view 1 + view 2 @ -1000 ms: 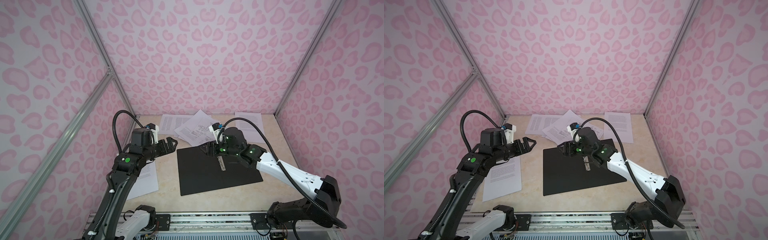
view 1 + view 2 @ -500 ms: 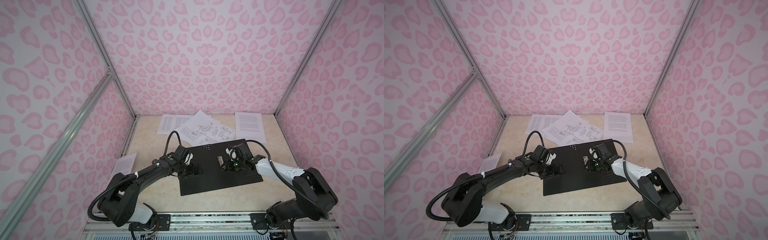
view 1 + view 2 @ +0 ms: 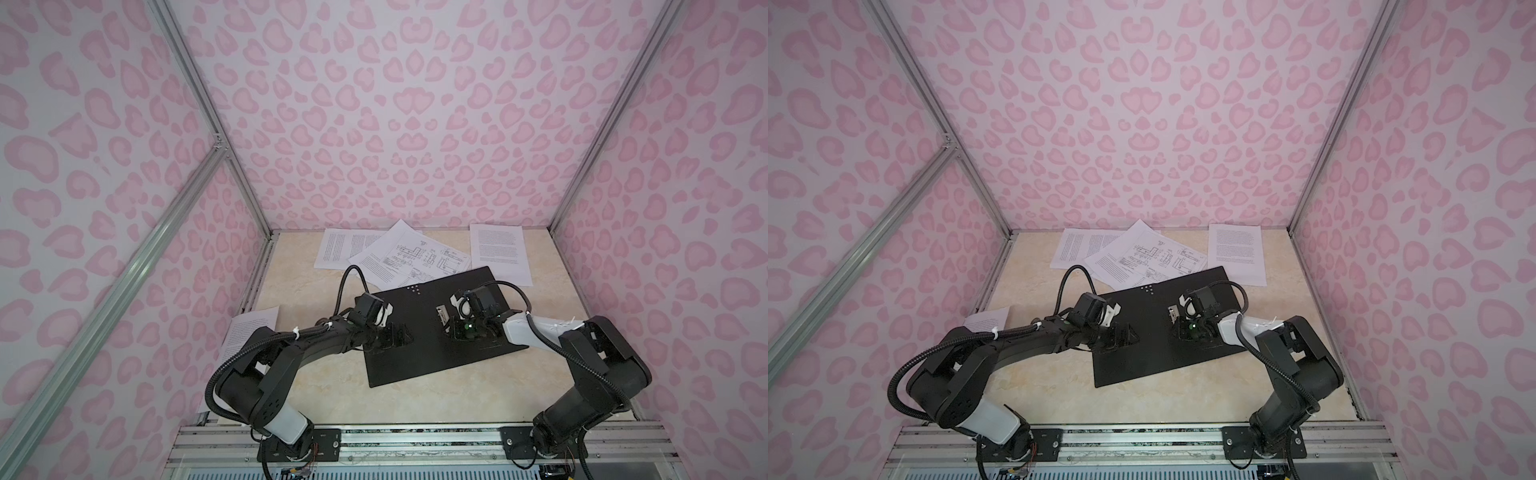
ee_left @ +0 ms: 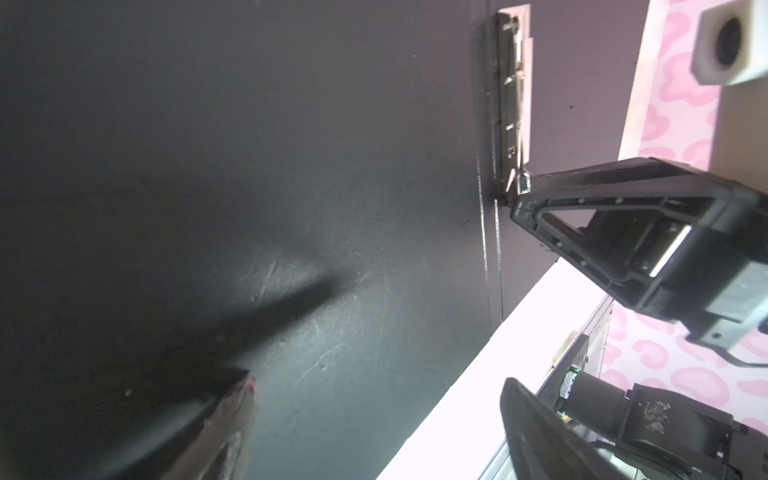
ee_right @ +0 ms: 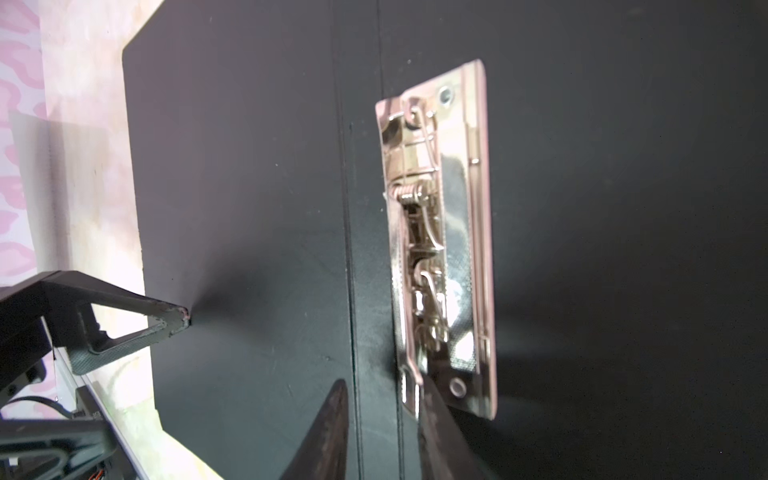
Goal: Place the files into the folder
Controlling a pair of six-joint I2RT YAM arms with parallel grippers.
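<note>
In both top views the left gripper (image 3: pixel 400 338) and right gripper (image 3: pixel 451 330) merge with the black folder (image 3: pixel 415 365) under them, so their fingertips are hard to make out there. The left arm (image 3: pixel 307 345) covers part of one of the files (image 3: pixel 253 328) at the left edge of the table (image 3: pixel 332 395). The folder's far edge lies over corners of the drawing sheet (image 3: pixel 419 257) and of a text sheet (image 3: pixel 500 253) at the back right. Another sheet (image 3: pixel 345 249) lies partly under the drawing sheet. The print is too small to read. Each wrist view cuts off its own gripper's fingers, which are blurred at the frame edge.

The folder lies open and flat mid-table, black inside up and scuffed, with a shiny metal clip (image 5: pixel 440 249) beside the spine crease. The left gripper is spread wide, and one fingertip (image 5: pixel 180 318) touches the folder's left leaf. The right gripper's fingers stand narrowly apart astride the clip's lever (image 5: pixel 409 386). One finger is against it, with a gap to the other.
</note>
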